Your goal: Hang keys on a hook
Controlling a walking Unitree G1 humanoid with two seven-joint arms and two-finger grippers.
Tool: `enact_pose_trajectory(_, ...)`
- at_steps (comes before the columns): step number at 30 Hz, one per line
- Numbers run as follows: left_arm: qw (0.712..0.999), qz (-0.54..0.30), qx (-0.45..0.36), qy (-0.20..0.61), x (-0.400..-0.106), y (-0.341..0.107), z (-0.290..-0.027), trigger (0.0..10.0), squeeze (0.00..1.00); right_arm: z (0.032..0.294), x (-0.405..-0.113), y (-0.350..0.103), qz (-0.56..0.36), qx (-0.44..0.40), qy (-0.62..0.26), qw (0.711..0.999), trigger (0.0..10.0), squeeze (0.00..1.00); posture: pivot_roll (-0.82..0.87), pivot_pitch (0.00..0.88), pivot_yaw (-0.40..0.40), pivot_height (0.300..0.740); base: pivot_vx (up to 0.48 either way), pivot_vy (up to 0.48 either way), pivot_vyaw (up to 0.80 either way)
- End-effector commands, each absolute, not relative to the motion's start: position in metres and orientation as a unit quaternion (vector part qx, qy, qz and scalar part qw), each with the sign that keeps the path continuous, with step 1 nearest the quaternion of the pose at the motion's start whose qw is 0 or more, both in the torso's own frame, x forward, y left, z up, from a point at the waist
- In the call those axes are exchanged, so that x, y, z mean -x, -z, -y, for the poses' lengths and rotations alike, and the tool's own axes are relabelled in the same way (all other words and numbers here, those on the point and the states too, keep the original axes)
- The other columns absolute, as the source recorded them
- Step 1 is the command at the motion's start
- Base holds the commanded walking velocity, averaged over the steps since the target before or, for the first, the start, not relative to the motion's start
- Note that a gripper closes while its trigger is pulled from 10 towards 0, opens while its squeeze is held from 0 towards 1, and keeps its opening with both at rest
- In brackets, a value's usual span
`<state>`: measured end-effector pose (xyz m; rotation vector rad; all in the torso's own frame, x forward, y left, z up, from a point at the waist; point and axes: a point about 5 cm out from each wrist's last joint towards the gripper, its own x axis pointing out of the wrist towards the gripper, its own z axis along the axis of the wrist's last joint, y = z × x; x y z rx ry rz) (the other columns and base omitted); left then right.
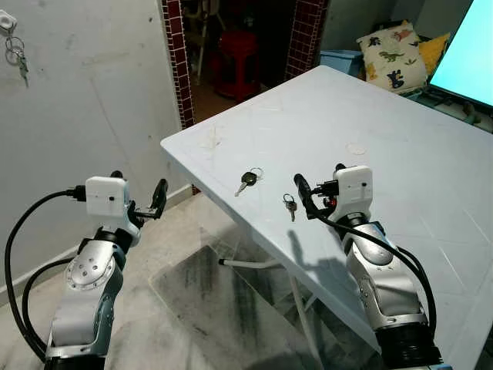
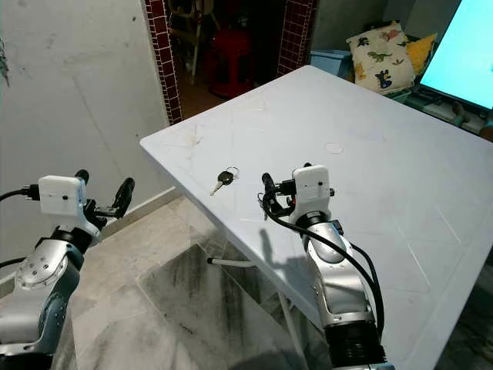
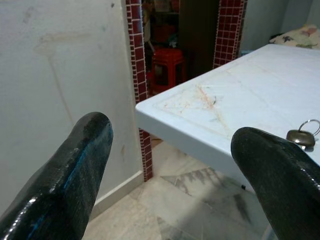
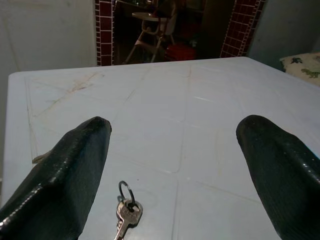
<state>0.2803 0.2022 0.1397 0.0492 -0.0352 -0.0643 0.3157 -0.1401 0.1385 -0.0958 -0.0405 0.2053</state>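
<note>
**Right wrist view: small key lies just ahead of the open jaws, pickup not yet made**

Left eye view, L to R: white wall hook (image 1: 8,25) with a key bunch already hanging, top left. Left gripper (image 1: 139,202) held off the table's corner, jaws apart, empty. Black-headed key with ring (image 1: 248,180) on white plastic table (image 1: 400,146), near its edge. Small silver key on a split ring (image 4: 126,207) sits on the table ahead of and below the right gripper (image 4: 172,170) fingers, slightly toward one; jaws wide, nothing held.

Step in hand, I judge: reach/approach. Next: lower, centre over key, close, then carry to hook, well apart.
</note>
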Motion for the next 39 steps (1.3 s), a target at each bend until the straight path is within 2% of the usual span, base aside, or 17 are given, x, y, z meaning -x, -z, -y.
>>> enact_pose_trajectory(1,0.999,0.022,-0.03,0.038,-0.28,-0.143,-0.202,10.0,0.0,0.137,-0.316,-0.136,0.017,0.047,-0.106,0.993,10.0,0.0,0.16,0.0,0.001,0.74,0.0,0.0,0.0)
enact_pose_trajectory(11,0.998,0.027,-0.031,0.047,-0.282,-0.149,-0.197,10.0,0.0,0.131,-0.313,-0.131,0.011,0.038,-0.111,0.993,10.0,0.0,0.17,0.0,0.008,0.74,0.0,0.0,0.0)
enact_pose_trajectory(20,0.997,0.012,-0.014,0.077,-0.282,-0.141,-0.179,10.0,0.0,0.146,-0.303,-0.132,0.013,0.039,-0.078,0.996,10.0,0.0,0.1,0.0,0.049,0.74,0.0,0.0,0.0)
enact_pose_trajectory(33,0.992,-0.042,0.019,0.114,-0.265,-0.118,-0.153,10.0,0.0,0.154,-0.283,-0.122,-0.034,0.052,-0.077,0.995,10.0,0.0,0.06,0.0,0.018,0.74,0.0,0.0,0.0)
enact_pose_trajectory(39,0.991,-0.046,0.025,0.123,-0.257,-0.115,-0.146,10.0,0.0,0.146,-0.292,-0.128,-0.035,0.039,-0.079,0.995,10.0,0.0,0.06,0.0,0.003,0.74,0.0,0.0,0.0)
